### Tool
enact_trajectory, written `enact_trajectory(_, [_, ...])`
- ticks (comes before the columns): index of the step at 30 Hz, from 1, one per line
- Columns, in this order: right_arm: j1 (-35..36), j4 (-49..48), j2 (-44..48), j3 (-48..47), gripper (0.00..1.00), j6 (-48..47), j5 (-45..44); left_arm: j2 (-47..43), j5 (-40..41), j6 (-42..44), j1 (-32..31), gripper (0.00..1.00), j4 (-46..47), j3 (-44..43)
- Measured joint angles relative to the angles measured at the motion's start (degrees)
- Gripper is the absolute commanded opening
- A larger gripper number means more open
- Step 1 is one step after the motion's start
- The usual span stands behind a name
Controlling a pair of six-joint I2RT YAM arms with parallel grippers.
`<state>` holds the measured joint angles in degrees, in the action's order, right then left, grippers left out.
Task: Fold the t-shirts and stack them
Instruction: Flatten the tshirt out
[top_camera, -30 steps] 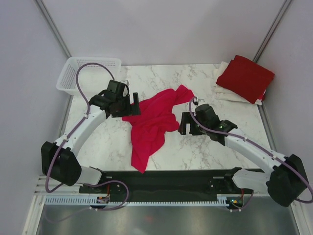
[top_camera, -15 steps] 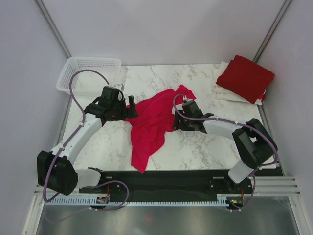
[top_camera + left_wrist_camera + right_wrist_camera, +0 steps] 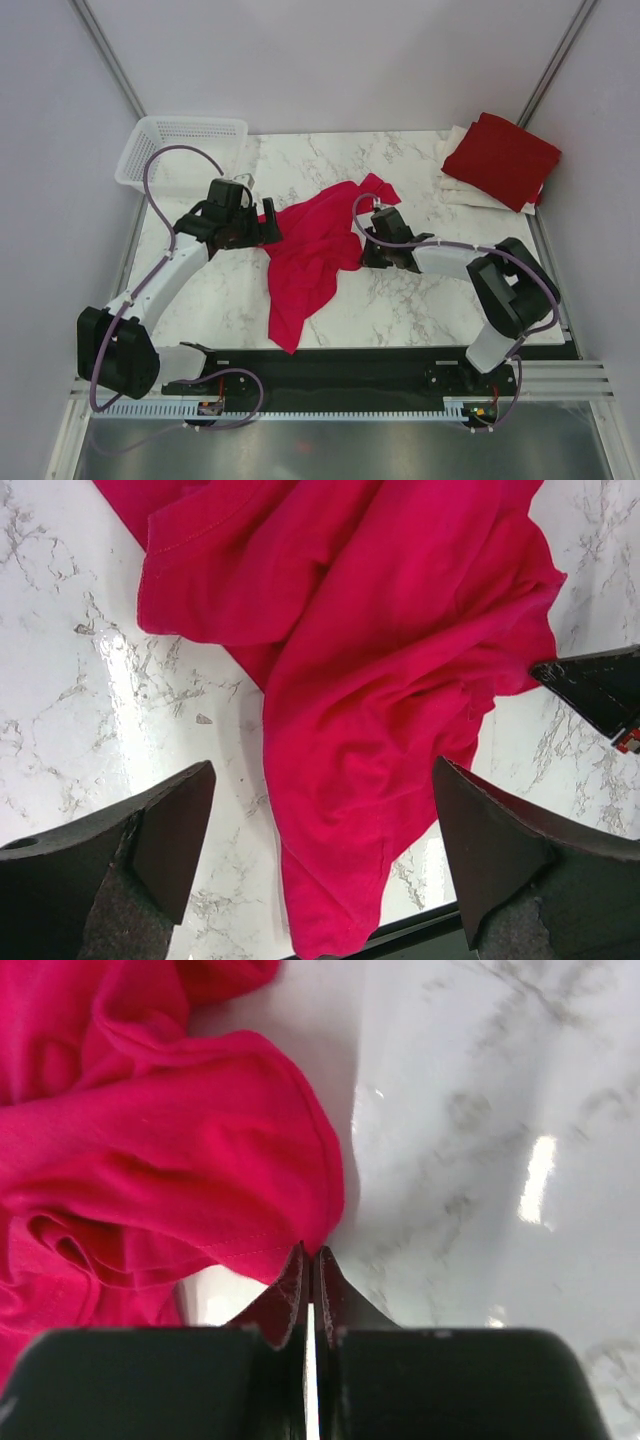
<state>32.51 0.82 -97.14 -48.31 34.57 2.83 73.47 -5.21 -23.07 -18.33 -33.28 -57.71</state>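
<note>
Right tool (image 3: 310, 1253) fingers together, tips nipping the hem of the crimson t-shirt (image 3: 150, 1140) at its right edge. One second ago this tool stood beside the cloth, apart from it, with the arm stretched out; the elbow is now folded in and the tool (image 3: 378, 242) touches the cloth. Left tool (image 3: 320, 770) fingers wide apart over the shirt's left side (image 3: 400, 630), barely moved since then. Crimson t-shirt (image 3: 310, 250) lies crumpled mid-surface (image 3: 420, 300), its outline little changed. Small red-and-white tag (image 3: 628, 742) on the right tool, too small to read. Darker red t-shirt (image 3: 502, 158), folded, sits on the white t-shirts (image 3: 462, 188), far right. Mesh basket (image 3: 180, 125) at far-left corner.
</note>
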Motion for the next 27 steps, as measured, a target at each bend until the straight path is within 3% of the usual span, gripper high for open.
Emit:
enact_trajectory(3, [0.1,6.4,6.3,2.0,0.0,0.1,-4.4,0.0,0.0,0.0,0.0,0.95,-0.1,-0.7])
enact_trajectory(8, [0.4,23.7,35.9,3.8,0.0,2.0,-13.9,0.3,0.0,0.0,-0.1,0.93,-0.7,-8.9])
enact_trajectory(12, [0.6,35.2,51.6,2.6,0.0,5.6,-15.4,4.9,-0.1,0.0,-1.3,0.92,1.0,-20.0])
enact_trajectory(20, [1.1,58.6,62.5,3.5,0.0,13.9,-19.5,30.8,-2.6,1.0,-7.6,0.9,3.4,-42.8])
enact_trajectory(27, [1.1,64.9,65.2,3.7,0.0,16.3,-22.2,58.7,-8.0,6.6,-13.6,0.94,2.6,-67.8])
